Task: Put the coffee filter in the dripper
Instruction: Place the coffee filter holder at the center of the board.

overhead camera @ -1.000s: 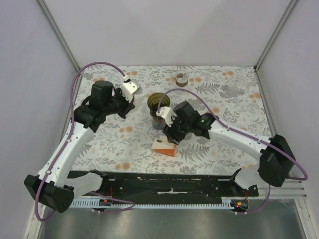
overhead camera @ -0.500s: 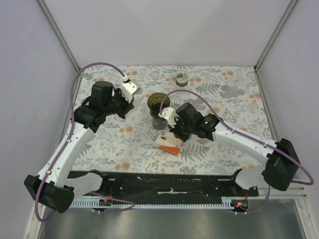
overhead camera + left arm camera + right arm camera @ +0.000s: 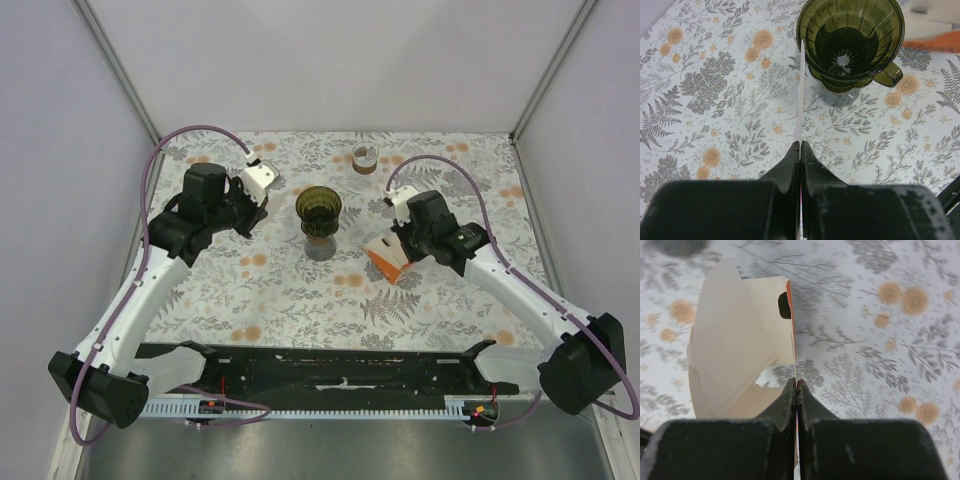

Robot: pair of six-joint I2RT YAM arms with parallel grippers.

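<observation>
only edge-on, filter (image 3: 800,90) in left hand (image 3: 800,148)

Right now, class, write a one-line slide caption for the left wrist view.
Left gripper pinches a white coffee filter, seen edge-on, beside the empty green dripper on the floral table.

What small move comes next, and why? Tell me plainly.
Probably ease the left hand rightward, bringing the pinched filter over the dripper: its cone looks empty, and the filter's edge is beside the rim, not above the mouth.
</observation>
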